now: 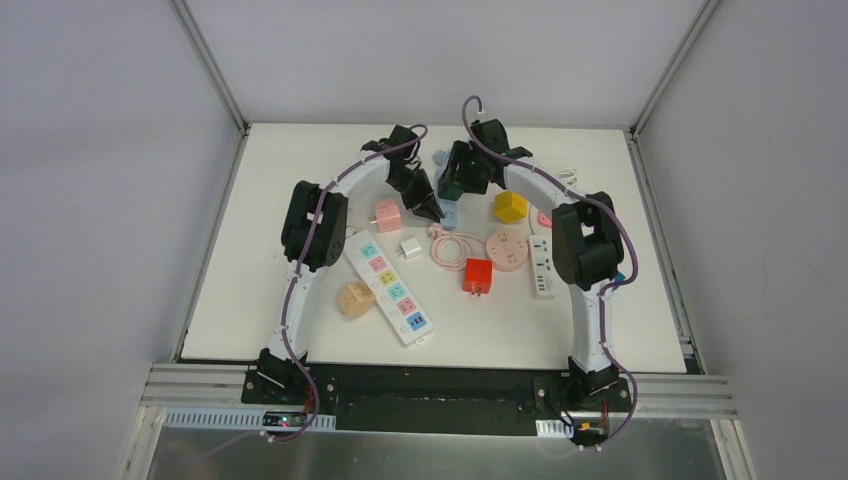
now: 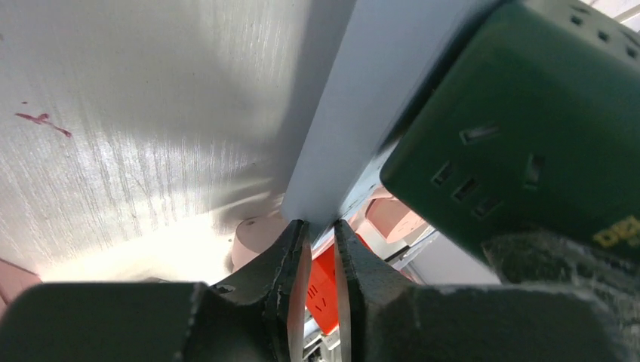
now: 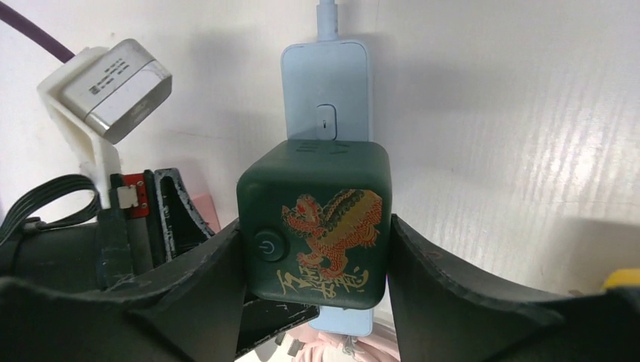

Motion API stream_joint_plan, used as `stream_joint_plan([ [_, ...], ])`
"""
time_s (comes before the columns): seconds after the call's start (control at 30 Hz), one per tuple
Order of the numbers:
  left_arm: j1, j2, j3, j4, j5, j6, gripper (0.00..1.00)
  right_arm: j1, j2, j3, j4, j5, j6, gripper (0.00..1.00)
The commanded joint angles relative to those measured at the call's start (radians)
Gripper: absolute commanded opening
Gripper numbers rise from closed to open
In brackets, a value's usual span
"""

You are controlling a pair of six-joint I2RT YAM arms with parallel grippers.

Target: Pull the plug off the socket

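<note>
Both arms arch inward — left arm (image 1: 345,180) with jaws pressed together, right arm (image 1: 535,185) with jaws clamped part-wide.

From my station, the left arm (image 1: 313,225) and right arm (image 1: 585,245) each show white curved links between black joint housings, with a purple cable (image 3: 34,35) running alongside. The left gripper (image 2: 318,226) and right gripper (image 3: 315,226) have black, scuffed, wedge-shaped fingers (image 3: 468,302).

The green cube plug (image 3: 313,219) at the centre of the right wrist view is smooth, matt dark plastic with a metallic-looking gold print. The pale blue power strip (image 3: 326,83) above it is smooth satin plastic. The right gripper (image 3: 315,253) has fingers (image 3: 453,294) of matt black plastic, scuffed and grainy. The white table (image 3: 521,113) shows fine streaks and a soft sheen.
</note>
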Motion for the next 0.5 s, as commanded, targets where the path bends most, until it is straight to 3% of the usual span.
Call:
stream_joint_plan([
  [0.0, -0.022, 0.08, 0.012, 0.064, -0.071, -0.037, 0.2, 0.091, -0.074, 0.127, -0.08, 0.016, 0.033, 0.0],
  [0.03, -0.022, 0.083, 0.013, 0.076, -0.069, -0.048, 0.22, 0.092, -0.072, 0.133, -0.087, 0.033, 0.037, 0.0],
  [0.1, -0.021, 0.086, 0.021, 0.098, -0.07, -0.067, 0.24, 0.095, -0.069, 0.139, -0.09, 0.044, 0.044, 0.24],
  [0.17, -0.02, 0.088, 0.027, 0.119, -0.071, -0.07, 0.24, 0.098, -0.062, 0.146, -0.101, 0.06, 0.041, 0.36],
  [0.47, -0.02, 0.075, -0.022, 0.153, -0.062, -0.064, 0.17, 0.108, 0.022, 0.248, -0.252, 0.237, -0.012, 0.44],
])
